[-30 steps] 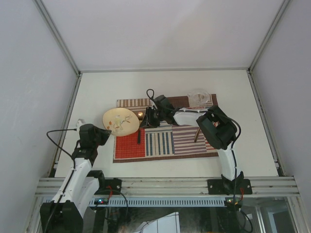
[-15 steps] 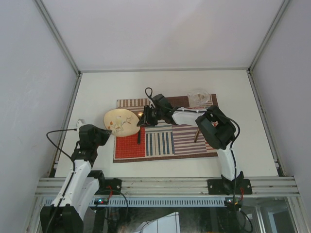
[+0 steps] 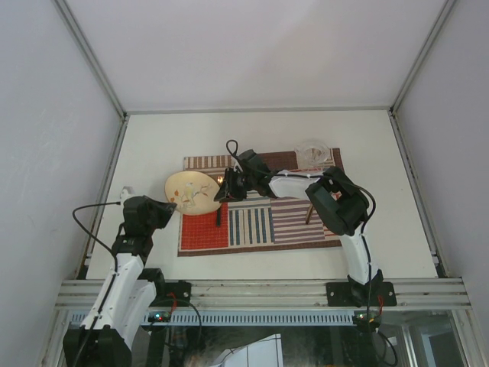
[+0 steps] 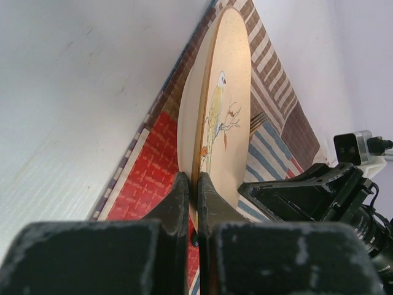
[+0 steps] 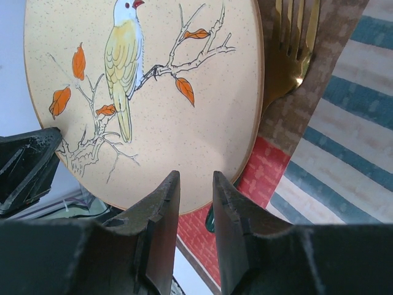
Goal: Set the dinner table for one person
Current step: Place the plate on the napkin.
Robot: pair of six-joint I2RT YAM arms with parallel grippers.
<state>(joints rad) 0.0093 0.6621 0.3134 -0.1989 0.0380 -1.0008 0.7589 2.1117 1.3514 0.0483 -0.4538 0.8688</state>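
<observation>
White bench (image 3: 153, 145) spans the enclosure floor beneath a striped placemat (image 3: 260, 225). Left gripper (image 4: 191, 181) pinches the rim of a tilted bird-pattern plate (image 4: 221, 123). Right gripper (image 5: 191, 181), jaws narrowly apart and empty, faces it beside a gold fork (image 5: 293, 43).

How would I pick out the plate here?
On the white table lies a striped patchwork placemat. At its left end, pinched by the left hand, is the plate: round, cream, speckled, the only thing painted with a bird on a branch.
</observation>
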